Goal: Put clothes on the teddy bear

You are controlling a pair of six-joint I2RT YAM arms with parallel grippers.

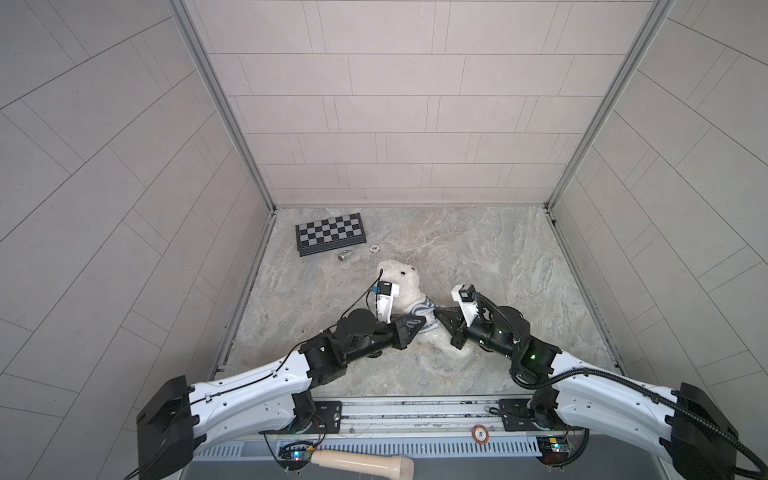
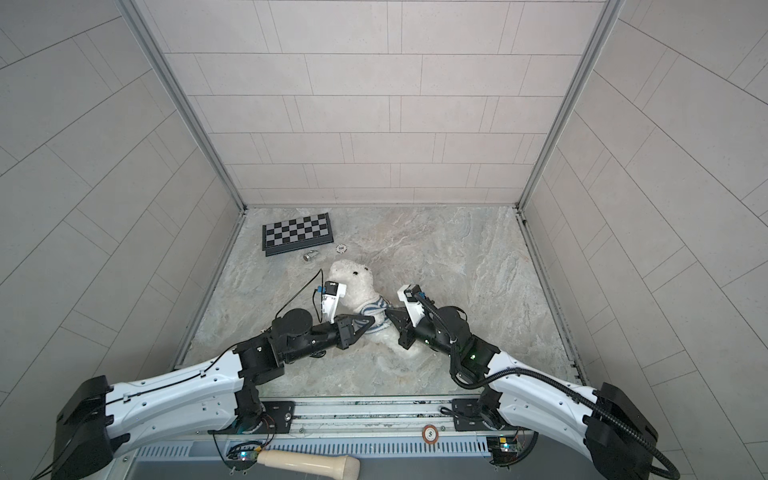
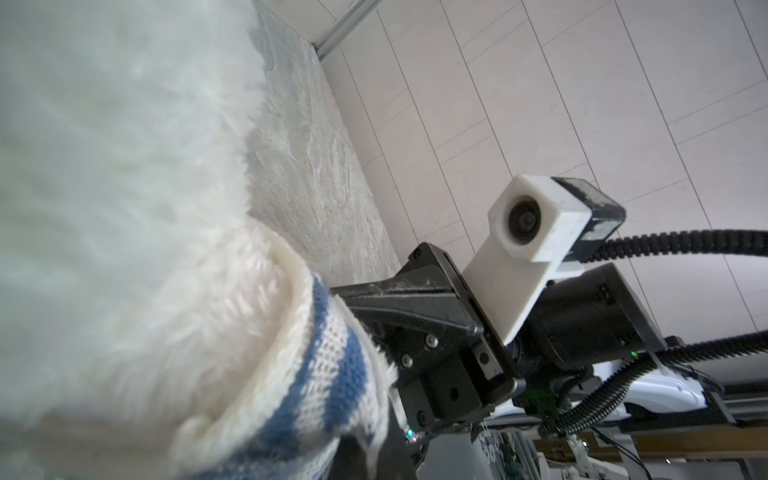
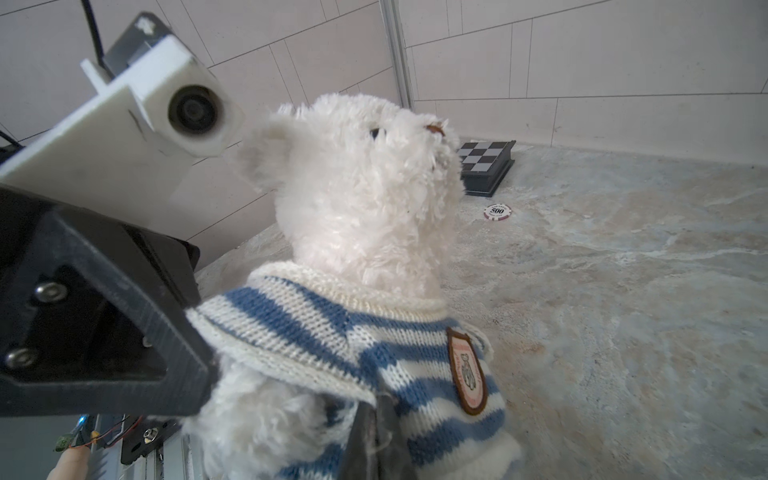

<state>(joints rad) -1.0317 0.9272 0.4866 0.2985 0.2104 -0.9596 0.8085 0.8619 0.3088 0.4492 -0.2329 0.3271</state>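
The fluffy white teddy bear (image 1: 401,277) (image 2: 353,277) lies mid-table, its head toward the back left. A blue-and-white striped shirt (image 1: 422,309) (image 4: 332,328) is over its head and bunched round its neck and chest, with a badge on the front. My left gripper (image 1: 423,322) (image 2: 371,321) is shut on the shirt's hem at one side of the bear; its dark fingers (image 3: 361,459) show under the knit (image 3: 328,374). My right gripper (image 1: 435,318) (image 4: 374,440) is shut on the hem at the other side. White fur (image 3: 124,166) fills much of the left wrist view.
A folded chessboard (image 1: 330,232) lies at the back left, with a poker chip (image 1: 375,248) and a small metal piece (image 1: 344,255) in front of it. Another chip (image 1: 480,434) rests on the front rail, and a pale wooden handle (image 1: 361,459) below it. Tiled walls enclose three sides.
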